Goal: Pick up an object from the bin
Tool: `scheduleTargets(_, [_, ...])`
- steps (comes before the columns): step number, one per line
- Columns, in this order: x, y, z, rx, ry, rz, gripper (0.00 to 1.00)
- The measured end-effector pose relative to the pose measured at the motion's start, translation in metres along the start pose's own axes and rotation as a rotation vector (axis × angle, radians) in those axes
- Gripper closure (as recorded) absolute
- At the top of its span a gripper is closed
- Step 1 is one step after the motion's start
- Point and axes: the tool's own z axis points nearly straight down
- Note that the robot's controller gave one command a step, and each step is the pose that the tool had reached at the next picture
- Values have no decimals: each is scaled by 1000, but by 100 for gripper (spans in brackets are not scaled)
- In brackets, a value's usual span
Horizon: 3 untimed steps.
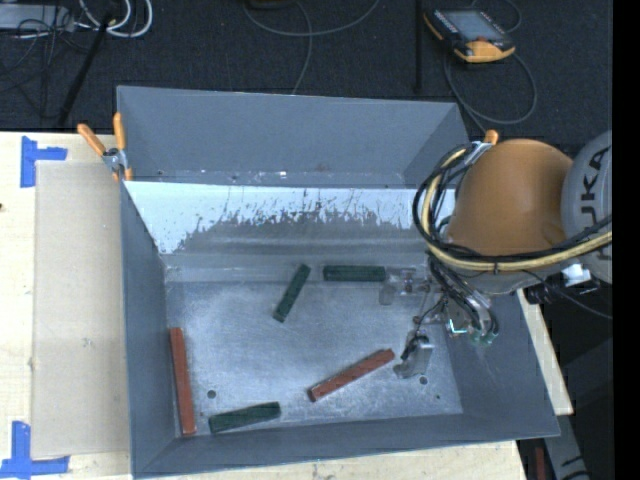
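Observation:
My gripper (pixel 405 323) is low over the bin floor at the right side, open, with nothing between its fingers. One fingertip (pixel 412 358) sits just off the right end of a reddish-brown bar (pixel 350 374) that lies slanted on the floor. The other fingertip (pixel 398 287) is close to the right end of a dark green bar (pixel 352 273) lying level near the back wall. Whether either fingertip touches its bar, I cannot tell.
A second dark green bar (pixel 291 293) lies tilted left of centre. A third green bar (pixel 244 418) rests near the front wall. Another reddish-brown bar (pixel 181 381) runs along the left wall. The arm's orange cover and cables hang over the right rim.

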Motion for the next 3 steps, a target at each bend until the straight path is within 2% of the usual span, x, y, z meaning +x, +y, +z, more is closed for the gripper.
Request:
scheduleTargets(1, [12, 21, 114, 0, 0, -176, 0])
scheduleTargets(2, [5, 33, 132, 1, -6, -231, 0])
scheduleTargets(3, [5, 32, 131, 1, -7, -231, 100])
